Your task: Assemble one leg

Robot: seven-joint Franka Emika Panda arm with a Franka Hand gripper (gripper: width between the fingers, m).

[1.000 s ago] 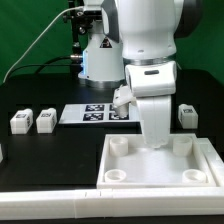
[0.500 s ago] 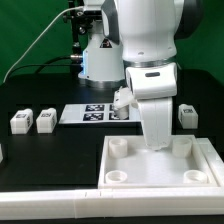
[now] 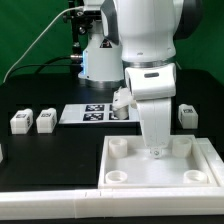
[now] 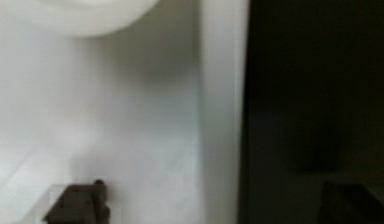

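The gripper (image 3: pixel 155 150) is seen open, low over the rim of the slab (image 3: pixel 160 172), with nothing grasped, so positioning the slab is judged to be the step in hand. The nearest leg (image 3: pixel 186 115) is left on the table (image 3: pixel 40 160), apart from the gripper toward the exterior view's right. A lift and a reach to it would be called for next.

Place: robotics lab
Backdrop: plain green screen (image 3: pixel 25 25)
Surface: black counter (image 3: pixel 50 150), marker board (image 3: pixel 92 113) of tags
Gear: white robot arm (image 3: pixel 150 40), trailing cable (image 3: pixel 38 42)
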